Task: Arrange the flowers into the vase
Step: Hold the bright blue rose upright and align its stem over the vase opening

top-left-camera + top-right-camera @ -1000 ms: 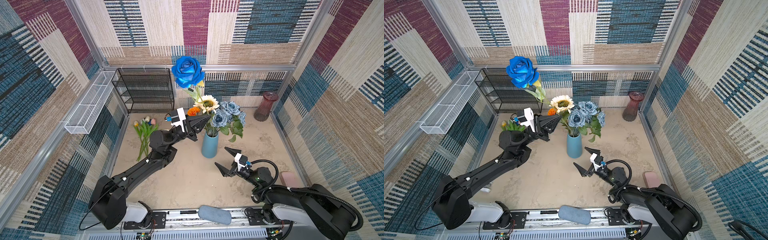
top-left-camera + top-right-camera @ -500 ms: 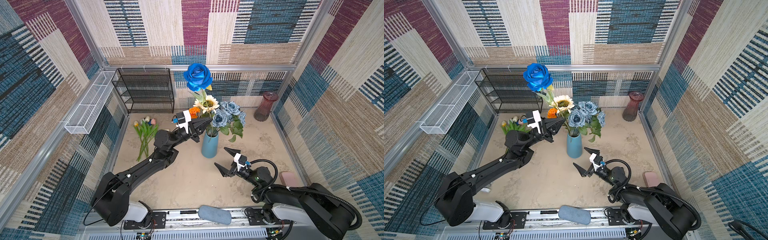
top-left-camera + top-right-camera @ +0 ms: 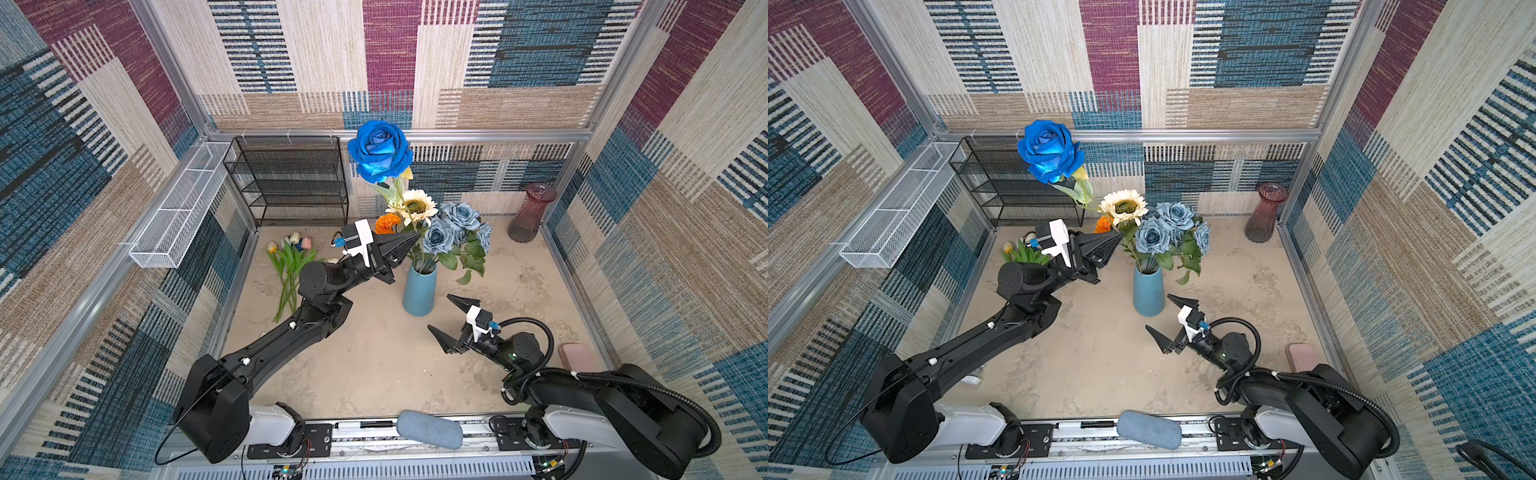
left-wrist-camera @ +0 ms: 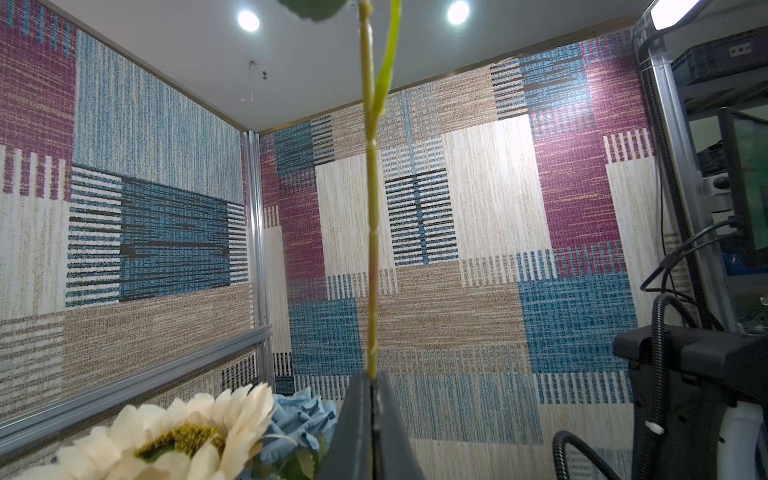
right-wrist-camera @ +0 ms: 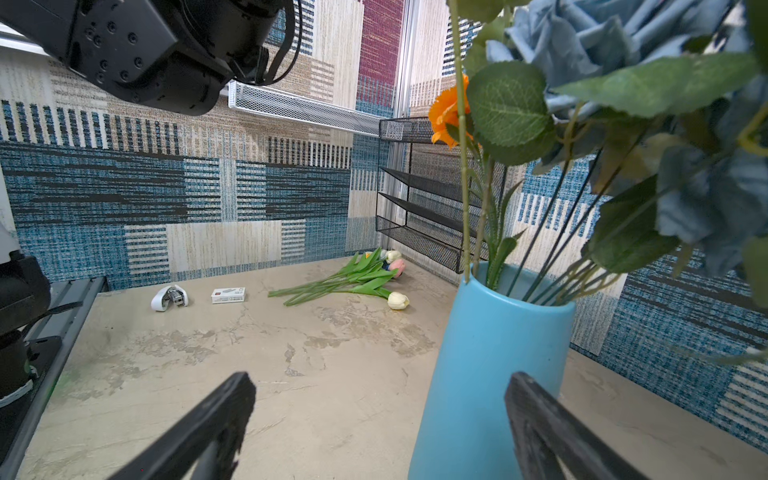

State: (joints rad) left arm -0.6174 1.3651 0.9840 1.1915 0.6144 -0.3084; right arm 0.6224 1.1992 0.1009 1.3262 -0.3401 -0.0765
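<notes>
The black left arm (image 3: 286,345) reaches up and forward from its base with the elbow bent and the wrist raised. Its left claw (image 3: 414,237) points tilted upward, jaws pinched on the thin green stem (image 4: 372,249) of a deep-blue rose (image 3: 380,151). The black right arm (image 3: 582,390) sits lower, with the right claw (image 3: 440,312) held well above the tabletop (image 3: 374,365), jaws spread wide and empty.

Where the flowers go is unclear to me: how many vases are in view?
2. The blue vase stands in the middle, holding flowers; the dark red vase stands flowerless in the far right corner.
</notes>
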